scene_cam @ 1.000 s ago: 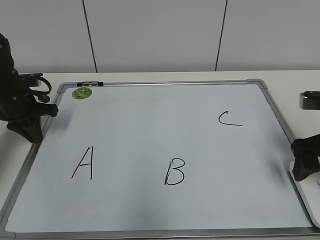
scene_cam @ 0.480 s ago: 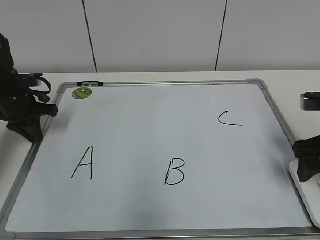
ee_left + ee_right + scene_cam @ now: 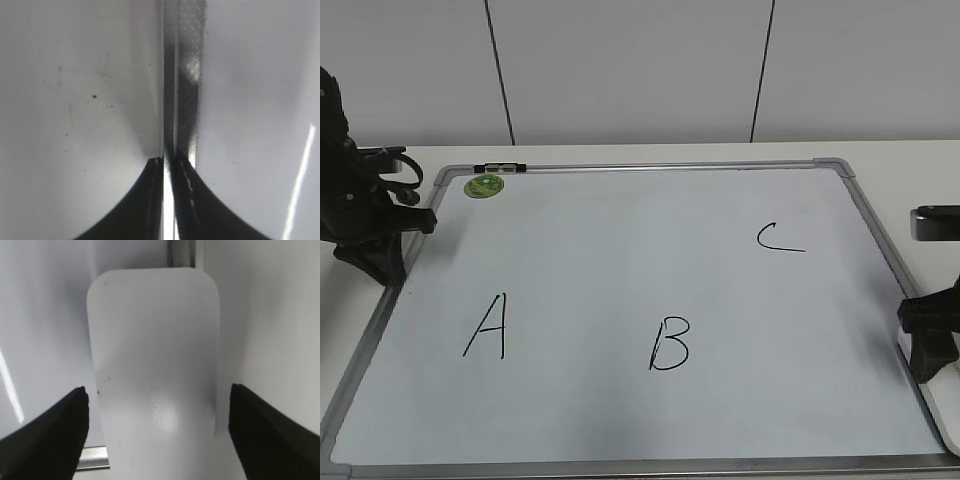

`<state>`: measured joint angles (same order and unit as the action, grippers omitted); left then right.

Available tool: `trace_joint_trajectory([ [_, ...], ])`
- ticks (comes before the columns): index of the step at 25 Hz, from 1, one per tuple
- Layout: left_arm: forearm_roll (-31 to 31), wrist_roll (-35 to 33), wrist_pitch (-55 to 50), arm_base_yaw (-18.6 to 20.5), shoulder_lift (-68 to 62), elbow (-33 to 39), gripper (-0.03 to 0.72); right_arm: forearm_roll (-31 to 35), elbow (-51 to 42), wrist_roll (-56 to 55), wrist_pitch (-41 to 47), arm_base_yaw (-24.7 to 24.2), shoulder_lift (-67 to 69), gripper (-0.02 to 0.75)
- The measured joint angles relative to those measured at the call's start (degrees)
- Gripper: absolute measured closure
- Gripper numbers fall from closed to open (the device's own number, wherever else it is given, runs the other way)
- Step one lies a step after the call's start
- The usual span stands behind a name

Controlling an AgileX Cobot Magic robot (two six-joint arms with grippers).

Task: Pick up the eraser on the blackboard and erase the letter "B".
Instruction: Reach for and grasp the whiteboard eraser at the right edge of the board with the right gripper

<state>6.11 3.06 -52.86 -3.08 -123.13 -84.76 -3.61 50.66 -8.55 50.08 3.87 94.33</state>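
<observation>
right claw spread wide over the eraser, left claw pressed shut at the far edge

the blackboard point(image 3: 620, 270) takes up most of the exterior view, a white board in a silver-grey frame lying flat on the table point(image 3: 910, 160). both claws sit at its opposite side edges, well apart from each other, with the whole writing surface between them.

the right gripper point(image 3: 157, 430) hangs at the board's right edge. in the right wrist view its 2 dark fingers point(image 3: 50, 435) are spread wide, 1 on each side of the eraser point(image 3: 155, 355), with a gap showing between each finger and the eraser's flanks. the eraser is a white glossy rounded block with faint grey lettering on top; it lies directly between and below the fingers, its far end reaching toward the frame. in the exterior view only a sliver of it can be made out beside the claw, at the picture's right border.

the left gripper point(image 3: 167, 170) rests at the board's left edge, its fingertips closed together with only a thin bright slit between them, holding nothing, lined up with the frame strip just beyond its tips.

the letter "B" point(image 3: 669, 344) stands untouched in black marker, well to the left of the right claw and nearer the front of the board. the "A" point(image 3: 486, 327) sits between the "B" and the left claw's side, the "C" point(image 3: 778, 238) further back. a small round green magnet point(image 3: 484, 185) lies near the back-left corner, just beyond the left claw.
</observation>
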Motion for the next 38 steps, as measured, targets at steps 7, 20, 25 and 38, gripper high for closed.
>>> trace_joint_trajectory([
  [7,0.0,0.0,0.1,0.0,0.0,0.0,0.627,-0.09,0.13,0.0,-0.25,0.0,1.77,0.089],
  [20,0.12,0.0,0.2,0.0,0.0,0.0,0.624,-0.2,0.13,0.0,-4.01,0.2,4.37,0.106],
  [25,0.12,0.0,0.2,0.0,0.0,0.0,0.62,-0.31,0.13,-0.04,-4.01,0.2,4.6,0.125],
  [38,0.36,0.0,0.28,0.0,0.0,0.0,0.615,-0.85,0.13,-0.04,-3.57,0.2,4.6,0.216],
])
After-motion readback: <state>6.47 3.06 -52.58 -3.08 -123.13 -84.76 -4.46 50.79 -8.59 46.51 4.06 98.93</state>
